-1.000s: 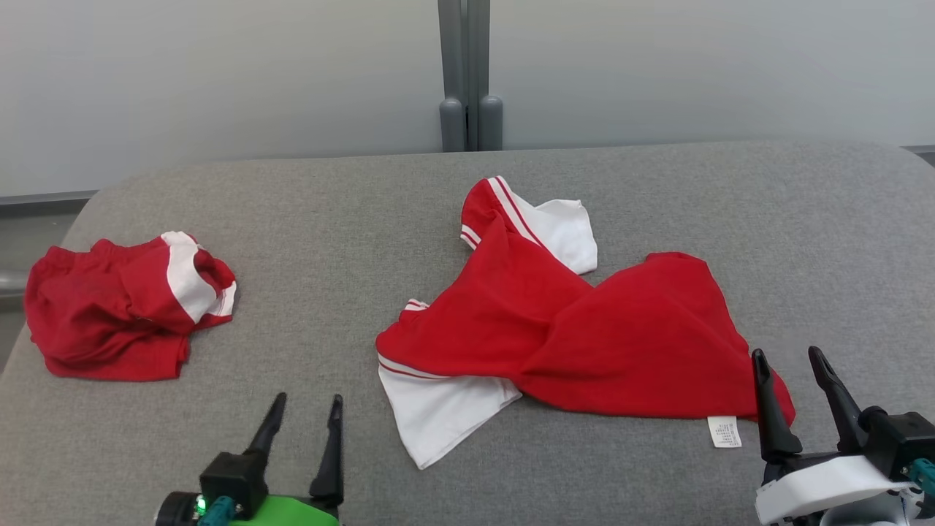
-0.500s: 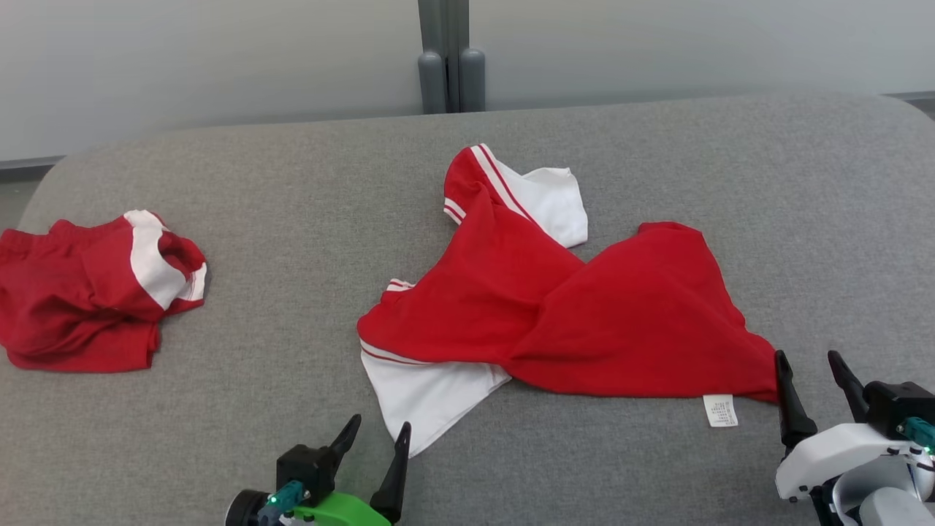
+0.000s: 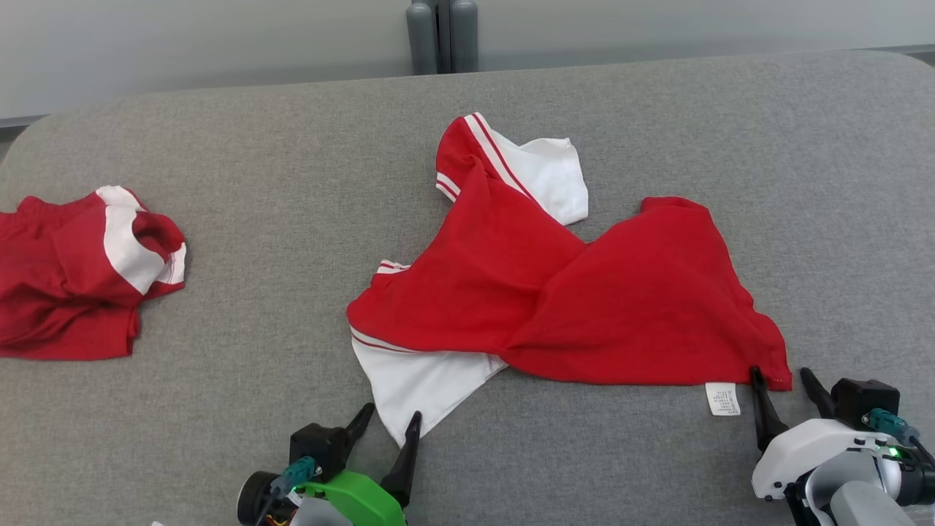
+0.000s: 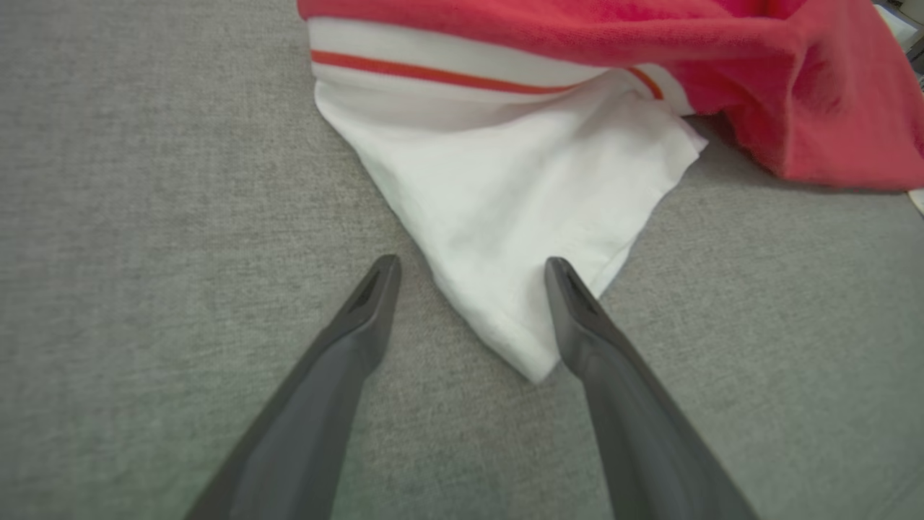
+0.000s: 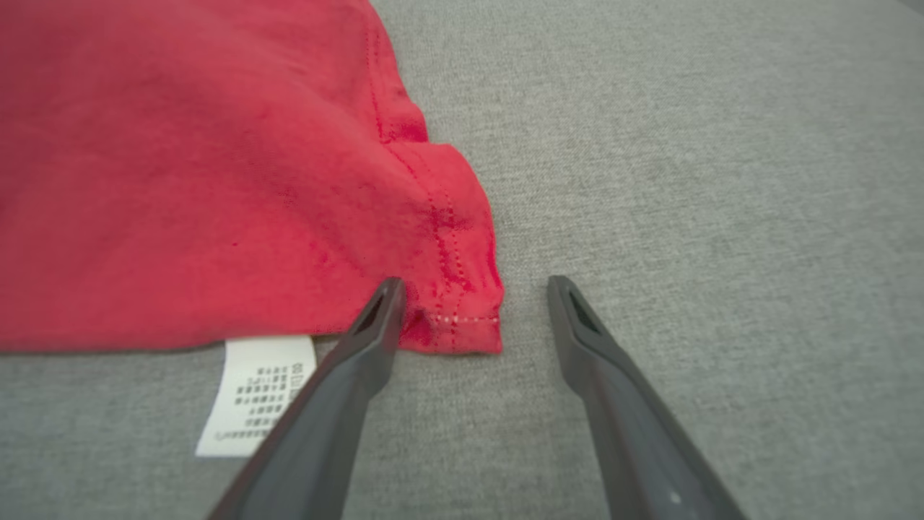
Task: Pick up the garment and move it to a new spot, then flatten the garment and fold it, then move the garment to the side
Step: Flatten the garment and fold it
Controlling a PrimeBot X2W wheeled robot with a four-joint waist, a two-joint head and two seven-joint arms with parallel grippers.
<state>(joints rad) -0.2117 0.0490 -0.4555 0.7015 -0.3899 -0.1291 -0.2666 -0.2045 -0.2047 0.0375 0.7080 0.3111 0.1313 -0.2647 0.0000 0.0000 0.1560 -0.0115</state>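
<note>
Garment (image 3: 584, 307) corners straddled by left end effector (image 3: 392, 413), right end effector (image 3: 779, 372).

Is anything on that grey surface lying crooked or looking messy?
Yes. The red shirt in the middle is twisted, its body folded over itself, with the near white sleeve sticking out from underneath and the care label poking out at its edge. A second red garment sits crumpled at the far left.

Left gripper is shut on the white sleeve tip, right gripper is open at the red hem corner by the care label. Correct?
Not quite. The left gripper is open, not shut: the left wrist view shows its fingers spread apart around the white sleeve tip. The right gripper is open at the red hem corner by the care label.
</note>
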